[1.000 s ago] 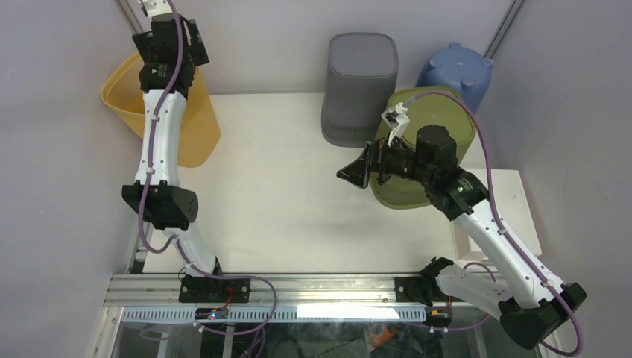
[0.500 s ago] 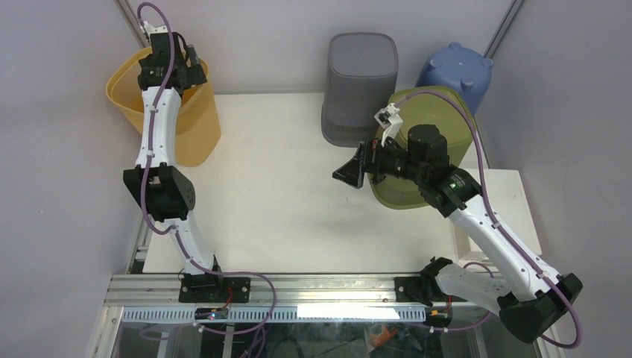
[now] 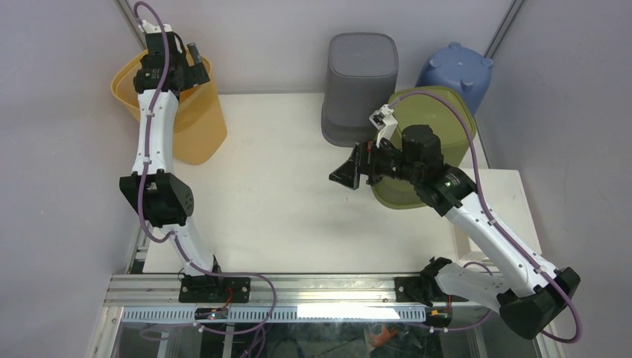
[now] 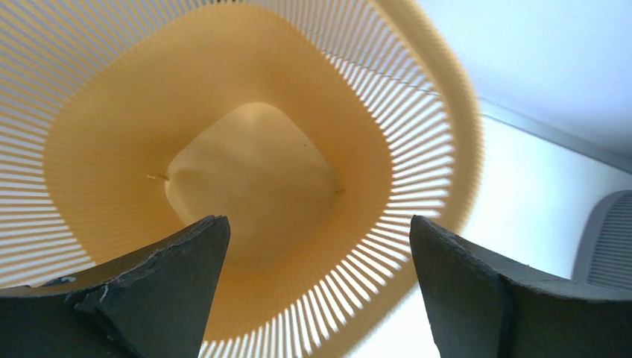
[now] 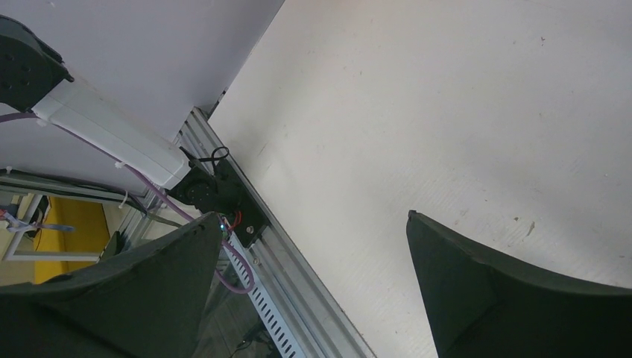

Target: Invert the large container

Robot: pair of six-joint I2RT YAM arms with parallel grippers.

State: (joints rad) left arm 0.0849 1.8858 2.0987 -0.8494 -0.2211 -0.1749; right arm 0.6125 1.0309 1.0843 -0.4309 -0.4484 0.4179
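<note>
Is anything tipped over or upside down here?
Probably yes. The blue bin in the far right corner shows its bumpy bottom, so it seems to be flipped over. The yellow basket stands open side up, and nothing looks spilled.

I see the white desk (image 3: 276, 194) carrying a yellow slatted basket (image 3: 197, 130) at its far left corner. A grey bin (image 3: 361, 74) stands at the far edge, with an olive bin (image 3: 443, 115) just right of it.
</note>
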